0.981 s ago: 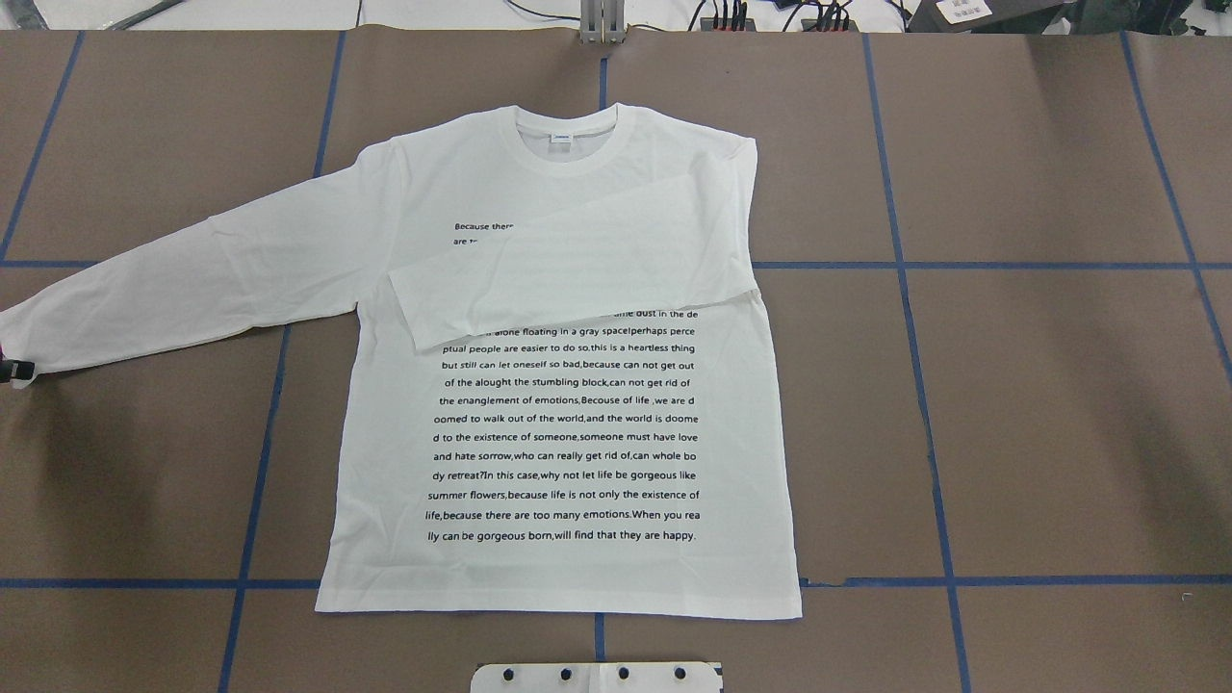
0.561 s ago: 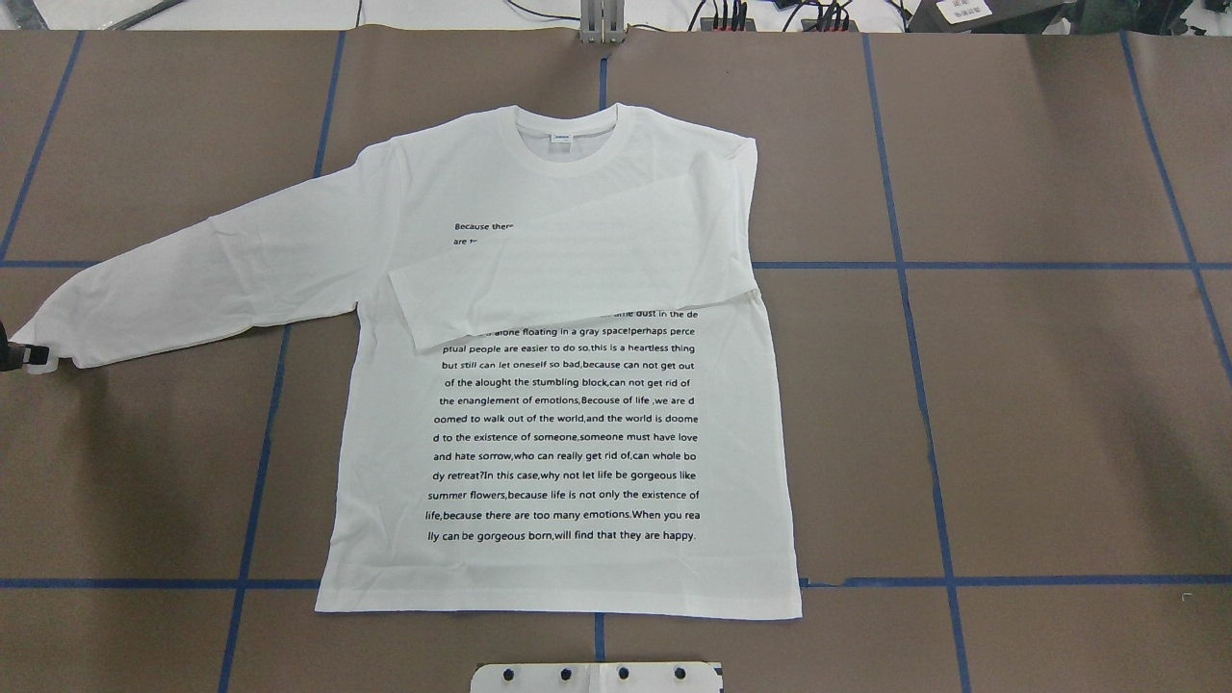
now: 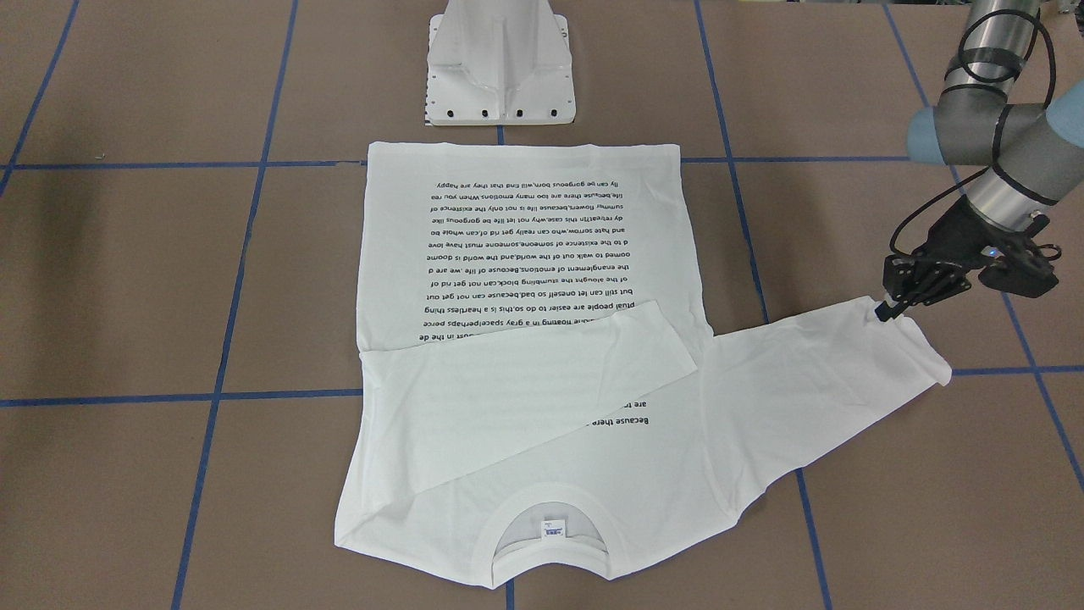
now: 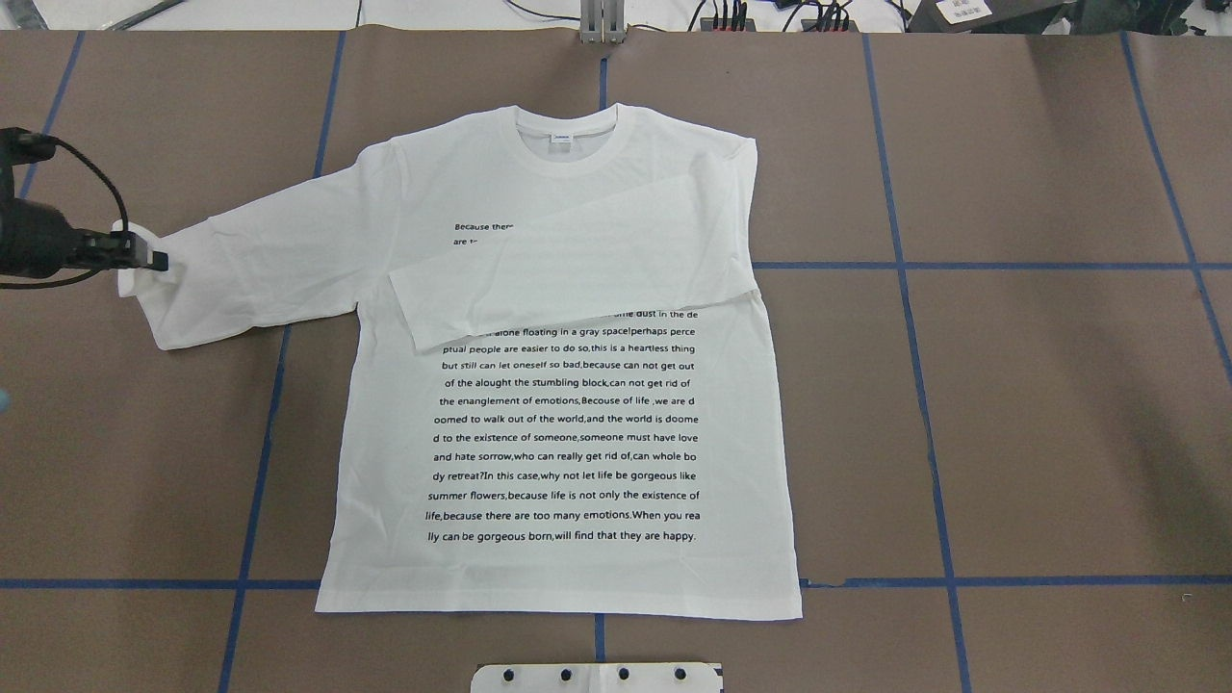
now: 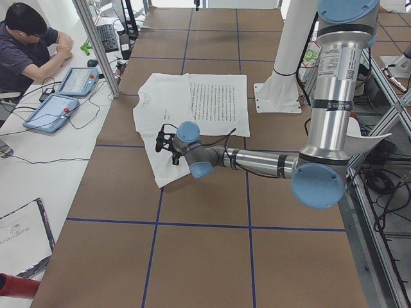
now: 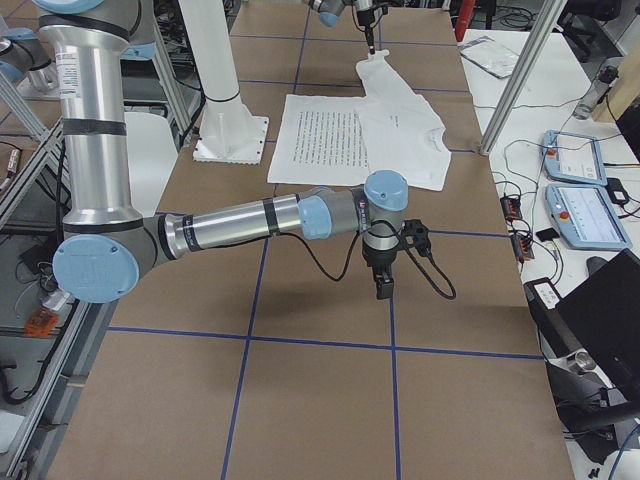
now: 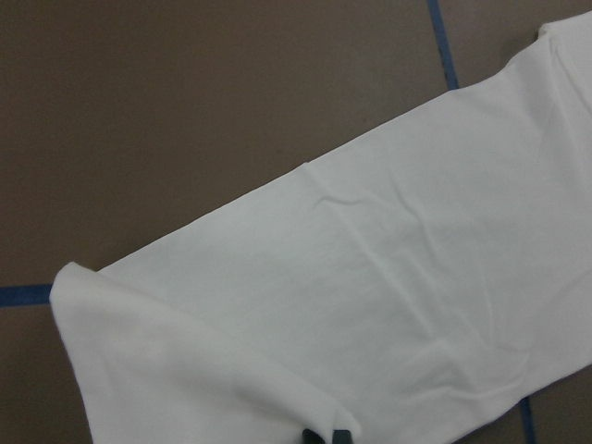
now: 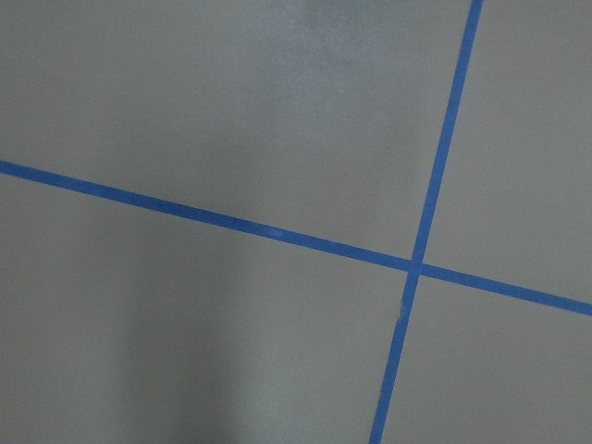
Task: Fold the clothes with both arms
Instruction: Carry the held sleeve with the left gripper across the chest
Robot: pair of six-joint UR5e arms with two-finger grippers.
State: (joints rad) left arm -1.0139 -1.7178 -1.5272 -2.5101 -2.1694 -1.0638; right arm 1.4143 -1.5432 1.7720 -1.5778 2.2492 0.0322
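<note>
Since the earlier overhead frames the left hand [image 4: 154,260] has carried the cuff of the outstretched sleeve [image 4: 250,279] inward, toward roughly 2 o'clock. The cuff was out at the 9 o'clock edge of that view. It is now lifted and nearer the shoulder, and the sleeve's end is doubled over itself where it had lain flat at full length. The body, the collar and the other sleeve have not shifted. The T-shirt [image 4: 568,433] lies face up in the middle of the desk [image 4: 1011,404], collar at 12 o'clock and hem at 6. The folded sleeve [image 4: 577,265] already lies across the chest and covers part of the text, so this looks like the matching fold from the other side. The left hand's fingers are pinched together on the cuff's corner; gripping the very end probably lets the rest of the sleeve trail and lie down smoothly. The right hand [image 6: 385,288] hangs over the desk at about 3 o'clock, well apart from the shirt and likely parked out of the way. Only a side view shows it, so I cannot tell whether its fingers are apart or together.
</note>
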